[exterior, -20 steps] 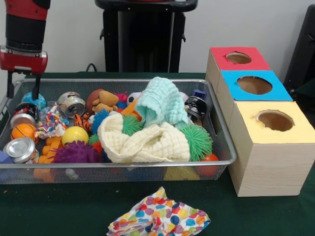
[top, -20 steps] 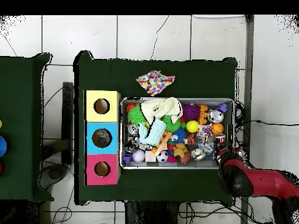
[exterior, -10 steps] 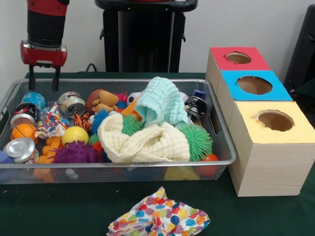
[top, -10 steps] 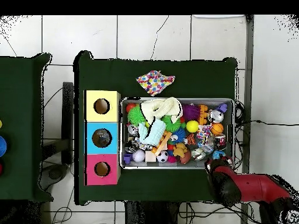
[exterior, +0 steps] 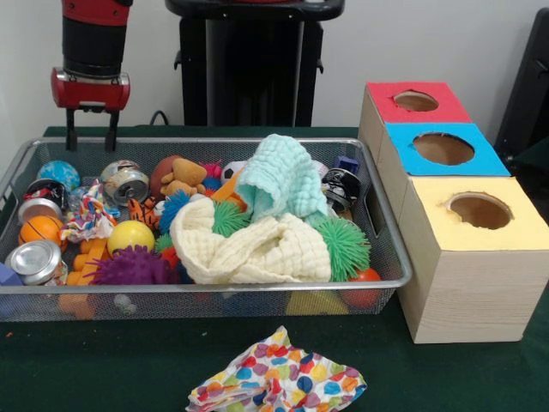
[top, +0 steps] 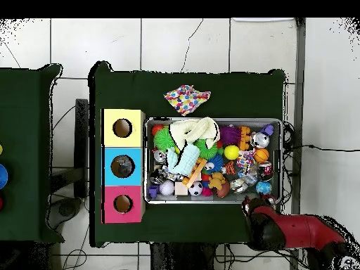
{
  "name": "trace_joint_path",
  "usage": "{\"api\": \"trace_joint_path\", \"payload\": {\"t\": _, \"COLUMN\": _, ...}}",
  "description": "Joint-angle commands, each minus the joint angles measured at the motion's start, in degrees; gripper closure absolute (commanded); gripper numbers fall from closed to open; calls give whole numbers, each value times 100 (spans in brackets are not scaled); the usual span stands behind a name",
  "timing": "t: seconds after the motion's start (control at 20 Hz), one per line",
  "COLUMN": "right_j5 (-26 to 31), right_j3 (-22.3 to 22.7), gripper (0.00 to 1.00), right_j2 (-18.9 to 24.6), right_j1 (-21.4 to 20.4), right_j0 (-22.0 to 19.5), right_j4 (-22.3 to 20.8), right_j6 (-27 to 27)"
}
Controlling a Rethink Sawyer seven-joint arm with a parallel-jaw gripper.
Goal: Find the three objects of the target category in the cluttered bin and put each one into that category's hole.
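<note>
— So, where is the gripper [exterior: 91, 142] right now?

— Up off the pile, at the back corner of the bin [exterior: 390, 257] on the robot's side. From the front it hangs over the far rim. From above, the gripper [top: 257, 203] hovers by that rim, above the green table [top: 211, 98].

— Holding anything?

— No. The two black fingers [exterior: 71, 140] hang apart with nothing between them, fully open.

— And what is nearest to it?

— Straight below and slightly into the bin lie a blue marbled ball [exterior: 57, 174] and a dented can [exterior: 127, 182]. I'd guess either takes only a short drop and a small step inward.

— The rest of the clutter?

— It spreads away from the gripper along the bin's long axis, toward the boxes: a yellow ball [exterior: 130, 236], a purple spiky ball [exterior: 133, 268], then the cream cloth [exterior: 257, 249] and the mint cloth [exterior: 279, 180] heaped in the middle.

— The holes?

— At the opposite end, well apart: red box [exterior: 414, 101], blue box [exterior: 443, 148], yellow box [exterior: 479, 211], in a row beside the bin's short side. Whatever gets picked must travel the bin's whole length. Which category is wanted, I can't tell.
</note>
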Motion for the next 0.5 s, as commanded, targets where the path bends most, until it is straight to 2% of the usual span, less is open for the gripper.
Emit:
{"api": "trace_joint_path", "payload": {"t": 0.05, "right_j5": -341, "right_j3": -91, "gripper": 0, "right_j2": 217, "right_j1": 334, "right_j0": -74, "right_j4": 182, "right_j6": 749}}
{"api": "trace_joint_path", "payload": {"t": 0.5, "right_j5": -379, "right_j3": -118, "gripper": 0, "right_j2": 355, "right_j1": 371, "right_j0": -139, "right_j4": 207, "right_j6": 647}}
